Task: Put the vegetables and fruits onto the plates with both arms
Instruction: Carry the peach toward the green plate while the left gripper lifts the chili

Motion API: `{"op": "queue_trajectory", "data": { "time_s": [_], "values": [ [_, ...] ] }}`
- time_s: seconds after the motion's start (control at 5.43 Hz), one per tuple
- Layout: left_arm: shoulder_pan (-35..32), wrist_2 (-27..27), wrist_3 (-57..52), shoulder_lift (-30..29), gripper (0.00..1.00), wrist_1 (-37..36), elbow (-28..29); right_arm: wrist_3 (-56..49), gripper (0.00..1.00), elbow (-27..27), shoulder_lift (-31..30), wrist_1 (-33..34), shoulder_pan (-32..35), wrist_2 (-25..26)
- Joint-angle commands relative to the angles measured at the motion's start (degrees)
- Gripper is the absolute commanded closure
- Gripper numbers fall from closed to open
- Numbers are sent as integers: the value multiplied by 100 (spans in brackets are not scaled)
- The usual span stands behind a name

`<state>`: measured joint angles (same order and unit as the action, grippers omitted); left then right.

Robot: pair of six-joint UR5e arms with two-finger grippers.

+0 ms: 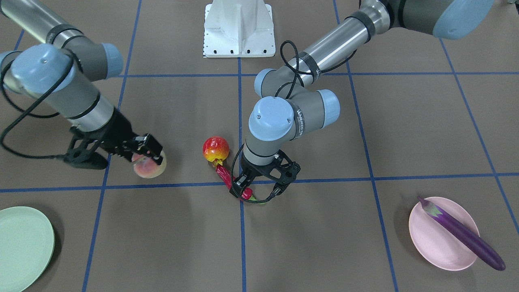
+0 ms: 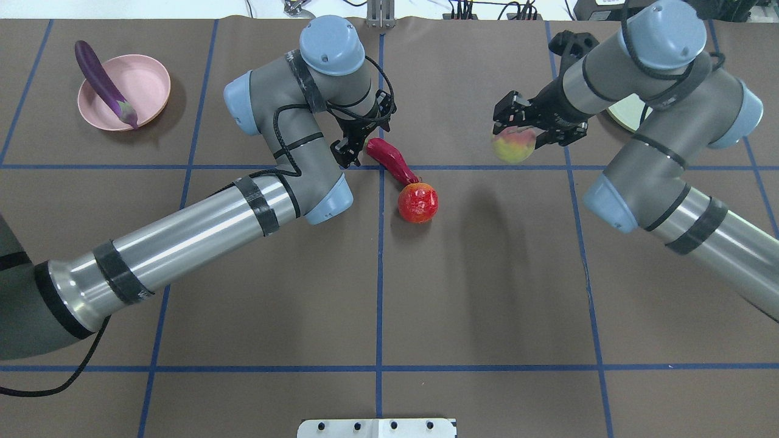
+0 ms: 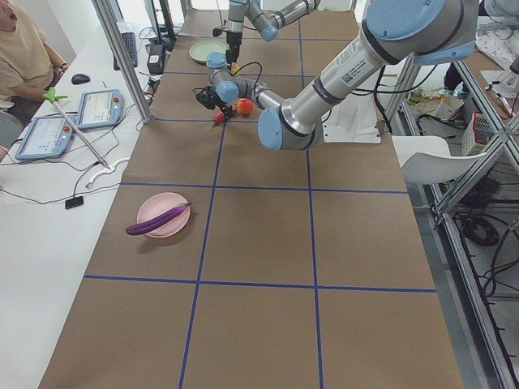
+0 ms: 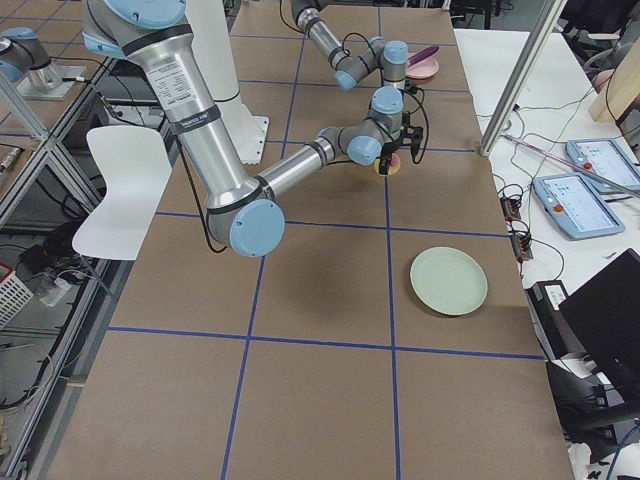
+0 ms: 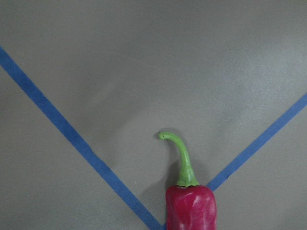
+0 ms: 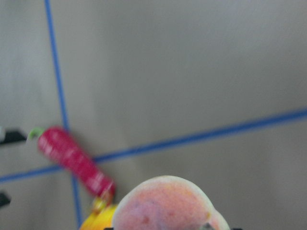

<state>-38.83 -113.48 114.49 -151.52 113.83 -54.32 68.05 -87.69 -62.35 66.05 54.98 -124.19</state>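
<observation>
My right gripper (image 1: pixel 148 156) is shut on the pale peach (image 1: pixel 149 167) and holds it low over the table; the peach also shows in the overhead view (image 2: pixel 514 146). My left gripper (image 1: pixel 257 190) is open around the stem end of the dark red chili pepper (image 2: pixel 392 159), which lies on the table. The chili's other end touches the red-and-yellow pomegranate-like fruit (image 2: pixel 417 202). The purple eggplant (image 1: pixel 462 233) lies across the pink plate (image 1: pixel 434 247). The mint green plate (image 1: pixel 20 247) is bare and is mostly hidden behind my right arm in the overhead view.
The white base block (image 1: pixel 239 28) stands at the table's robot side. Blue tape lines cross the brown table cover. An operator (image 3: pixel 24 49) sits at a side desk with tablets (image 3: pixel 97 107) beyond the table's far edge.
</observation>
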Motion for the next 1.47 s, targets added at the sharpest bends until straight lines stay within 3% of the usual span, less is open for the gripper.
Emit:
{"op": "queue_trajectory", "data": {
  "time_s": [0.0,0.18,0.37,0.55,0.74,0.92,1.11,1.29],
  "values": [
    [243,351,29,-141,0,340,352,-1133,100,1188,91,-4,949,-9],
    [270,361,29,-149,2,576,465,-1484,100,1715,135,4,1370,209],
    [340,509,134,-158,23,744,553,-1783,100,2164,135,-13,1531,577],
    [341,511,161,-167,97,746,537,-1786,100,2351,162,-22,1515,632],
    [245,511,135,-167,100,981,398,-1786,100,2379,153,-13,1498,633],
    [-121,459,48,-150,100,1009,-30,-1795,31,2432,144,-13,1445,633],
    [-595,-99,38,-80,100,914,-130,-1760,0,2423,144,-31,1393,642],
    [-1226,-496,38,295,100,608,-183,-1777,0,2345,170,-39,1349,616]
  ]
}}
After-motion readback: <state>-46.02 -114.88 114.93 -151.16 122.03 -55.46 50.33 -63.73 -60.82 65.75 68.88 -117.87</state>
